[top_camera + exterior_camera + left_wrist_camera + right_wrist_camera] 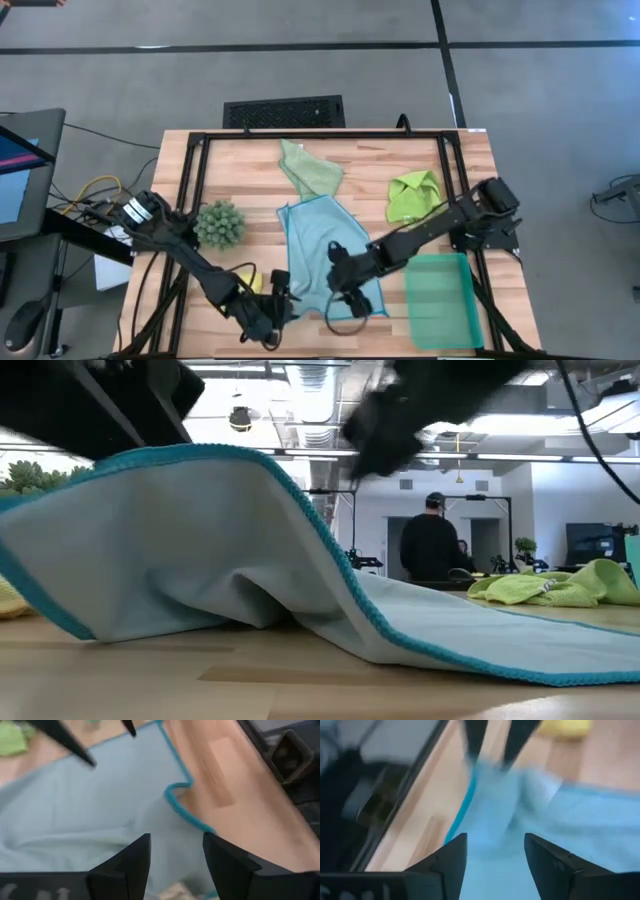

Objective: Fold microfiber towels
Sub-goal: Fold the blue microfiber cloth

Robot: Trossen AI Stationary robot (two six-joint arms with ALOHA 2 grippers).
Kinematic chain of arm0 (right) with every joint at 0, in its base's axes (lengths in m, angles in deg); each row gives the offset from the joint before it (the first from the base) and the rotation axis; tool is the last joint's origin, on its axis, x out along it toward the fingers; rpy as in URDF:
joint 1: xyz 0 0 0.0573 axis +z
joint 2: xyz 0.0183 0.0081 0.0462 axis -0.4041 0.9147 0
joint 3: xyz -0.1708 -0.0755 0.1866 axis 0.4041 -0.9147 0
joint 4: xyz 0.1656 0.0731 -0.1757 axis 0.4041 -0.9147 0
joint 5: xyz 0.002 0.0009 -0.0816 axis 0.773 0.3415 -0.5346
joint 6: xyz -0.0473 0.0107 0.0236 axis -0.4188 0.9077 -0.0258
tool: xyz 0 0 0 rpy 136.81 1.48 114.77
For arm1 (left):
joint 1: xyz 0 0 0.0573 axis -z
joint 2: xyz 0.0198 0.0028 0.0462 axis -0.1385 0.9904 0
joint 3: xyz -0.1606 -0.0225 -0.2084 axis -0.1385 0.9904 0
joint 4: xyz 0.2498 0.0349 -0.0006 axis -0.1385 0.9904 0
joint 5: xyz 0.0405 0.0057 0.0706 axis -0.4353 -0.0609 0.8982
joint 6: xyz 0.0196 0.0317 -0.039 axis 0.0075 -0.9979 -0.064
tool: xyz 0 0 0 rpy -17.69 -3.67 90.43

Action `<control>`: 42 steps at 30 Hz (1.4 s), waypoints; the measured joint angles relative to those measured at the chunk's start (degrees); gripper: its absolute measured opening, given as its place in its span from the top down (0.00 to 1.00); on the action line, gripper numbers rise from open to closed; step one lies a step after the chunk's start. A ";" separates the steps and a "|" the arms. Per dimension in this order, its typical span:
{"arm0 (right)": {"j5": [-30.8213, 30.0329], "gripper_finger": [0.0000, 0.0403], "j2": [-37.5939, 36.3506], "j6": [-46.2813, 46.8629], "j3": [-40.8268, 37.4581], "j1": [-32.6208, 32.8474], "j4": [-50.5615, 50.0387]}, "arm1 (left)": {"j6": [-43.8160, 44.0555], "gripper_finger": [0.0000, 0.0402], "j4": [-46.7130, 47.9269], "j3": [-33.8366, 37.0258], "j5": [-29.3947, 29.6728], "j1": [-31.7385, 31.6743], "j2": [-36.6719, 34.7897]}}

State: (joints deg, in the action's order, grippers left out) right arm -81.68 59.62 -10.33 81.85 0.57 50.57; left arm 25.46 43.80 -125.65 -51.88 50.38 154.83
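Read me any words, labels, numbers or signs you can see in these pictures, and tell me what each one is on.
None can be read in any view.
The light blue towel, sage green towel and teal tray: no label or print shows.
The lime green towel: a small white label, too small to read.
The monitor at the table's left: only coloured shapes, no legible text.
The screen in the room behind: too small to read.

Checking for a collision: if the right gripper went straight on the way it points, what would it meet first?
Probably the light blue towel just ahead of the open right gripper; beyond it stand the left gripper's fingers, though depth is unclear.
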 joint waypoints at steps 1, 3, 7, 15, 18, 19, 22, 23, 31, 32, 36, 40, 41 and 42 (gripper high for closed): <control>0.04 0.47 -0.08 -0.09 -0.04 1.00 -1.36 | 1.44 0.56 2.82 -1.63 -0.74 0.38 -0.02; 0.00 0.49 0.06 -0.11 0.02 3.08 -3.80 | 3.48 0.56 9.17 -4.58 -1.60 1.12 0.10; -0.45 0.51 1.13 -0.10 0.04 6.90 -7.98 | 4.41 0.56 13.95 -8.01 -3.57 3.11 2.26; -0.95 0.57 1.57 1.91 -0.04 10.91 -12.78 | 7.28 0.56 11.34 -12.31 -2.57 5.68 8.79; -2.30 0.59 1.57 4.63 -0.02 12.32 -13.15 | 9.87 0.56 10.58 -13.56 -1.25 5.84 11.75; -2.87 0.60 1.57 5.61 -0.02 12.89 -13.36 | 10.78 0.56 11.03 -14.30 -0.69 5.89 12.73; -4.17 0.61 1.57 7.75 -0.02 14.53 -13.37 | 15.68 0.56 15.13 -17.99 2.26 6.18 14.95; -4.49 0.62 1.57 8.11 -0.02 15.27 -13.35 | 17.62 0.56 17.94 -19.87 2.90 6.37 15.48; -6.27 0.65 1.57 12.47 -0.02 19.41 -12.68 | 25.95 0.63 38.34 -36.01 7.29 10.52 15.78; -6.98 0.65 1.57 12.94 -0.02 19.91 -12.68 | 27.24 0.64 40.19 -36.60 8.47 11.01 15.78; -9.43 0.67 1.57 14.45 -0.02 21.48 -12.71 | 31.03 0.69 43.81 -35.73 11.68 12.13 15.87; -10.92 0.67 1.57 16.48 -0.02 22.91 -12.80 | 34.37 0.71 43.65 -33.67 11.48 11.65 17.82; -11.57 0.67 1.57 16.80 -0.02 23.30 -13.03 | 35.48 0.71 43.65 -33.56 11.51 11.35 18.60; -11.84 0.67 1.57 16.87 -0.02 23.63 -13.18 | 36.36 0.71 43.64 -33.56 11.50 10.94 19.36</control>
State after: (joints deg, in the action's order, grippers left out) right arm -93.52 61.19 6.54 81.82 24.20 37.39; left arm 61.82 87.44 -159.21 -40.38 61.32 174.19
